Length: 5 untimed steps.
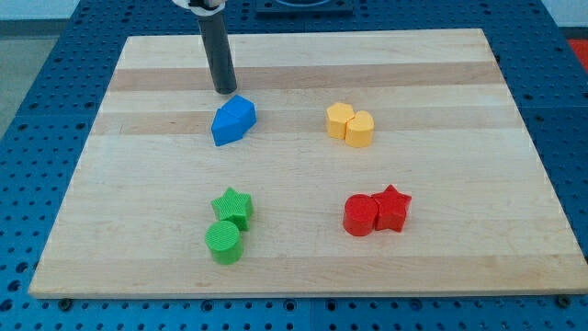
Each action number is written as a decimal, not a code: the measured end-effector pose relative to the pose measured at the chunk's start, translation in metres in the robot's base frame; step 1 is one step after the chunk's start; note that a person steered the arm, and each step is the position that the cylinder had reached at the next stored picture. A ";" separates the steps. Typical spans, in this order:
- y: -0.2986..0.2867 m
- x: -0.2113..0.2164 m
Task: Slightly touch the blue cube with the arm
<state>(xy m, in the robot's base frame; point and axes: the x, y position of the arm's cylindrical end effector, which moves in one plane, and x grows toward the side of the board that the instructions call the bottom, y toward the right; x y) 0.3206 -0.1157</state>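
The blue blocks (232, 120) sit in the upper left part of the wooden board (459, 165), two pieces pressed together: a pointed one at the left and a cube-like one at the right. My tip (225, 92) stands just above them toward the view's top, very close to the blue blocks' upper edge. Whether it touches them cannot be told.
Two yellow blocks (350, 124) sit together at the upper right. A red cylinder (359, 215) and a red star (392, 207) sit at the lower right. A green star (232, 206) and a green cylinder (223, 242) sit at the lower left.
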 end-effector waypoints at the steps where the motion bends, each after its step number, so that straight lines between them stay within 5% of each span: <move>1: 0.012 0.012; 5: -0.029 0.003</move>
